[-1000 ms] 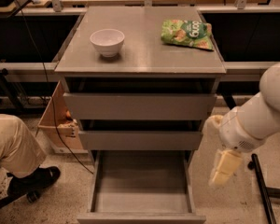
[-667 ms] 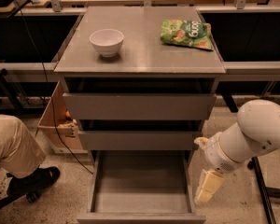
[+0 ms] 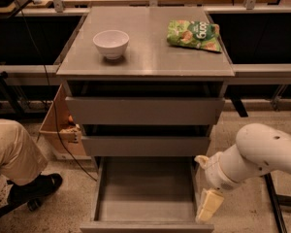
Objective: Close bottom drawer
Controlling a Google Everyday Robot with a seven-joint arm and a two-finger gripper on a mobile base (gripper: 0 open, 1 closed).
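The bottom drawer (image 3: 145,191) of the grey metal cabinet (image 3: 145,57) is pulled far out, its shallow grey tray empty and its flat front (image 3: 145,226) at the lower edge of the camera view. The middle drawer (image 3: 145,146) and top drawer (image 3: 144,110) stand slightly out. My gripper (image 3: 208,205) hangs on the white arm (image 3: 262,157) just right of the bottom drawer's right front corner, pointing down, close beside the drawer's side wall.
A white bowl (image 3: 111,43) and a green snack bag (image 3: 194,34) lie on the cabinet top. A seated person's leg (image 3: 12,152) and black shoe (image 3: 31,188) are at the left. A cardboard box (image 3: 60,127) stands left of the cabinet. Workbenches run behind.
My arm and gripper have moved down and left, from beside the middle drawer to the bottom drawer's right front corner. The drawers have not moved.
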